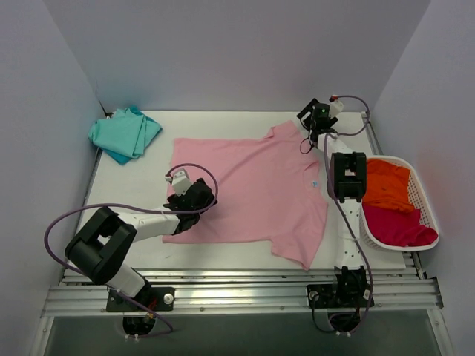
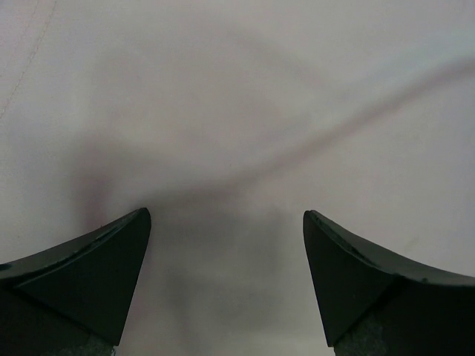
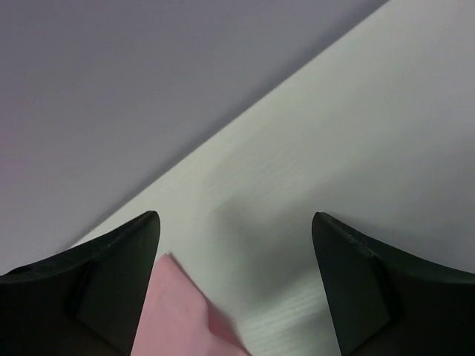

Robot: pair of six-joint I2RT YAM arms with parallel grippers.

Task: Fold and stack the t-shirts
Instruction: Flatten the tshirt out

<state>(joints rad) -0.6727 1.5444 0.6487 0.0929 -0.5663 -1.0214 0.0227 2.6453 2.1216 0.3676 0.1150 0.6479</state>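
No legible text — none anywhere

Bright even light, blurry wrist views

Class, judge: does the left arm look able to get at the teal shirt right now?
Probably yes: the left hand, open over the pink shirt, has only bare table between it and the teal shirt.
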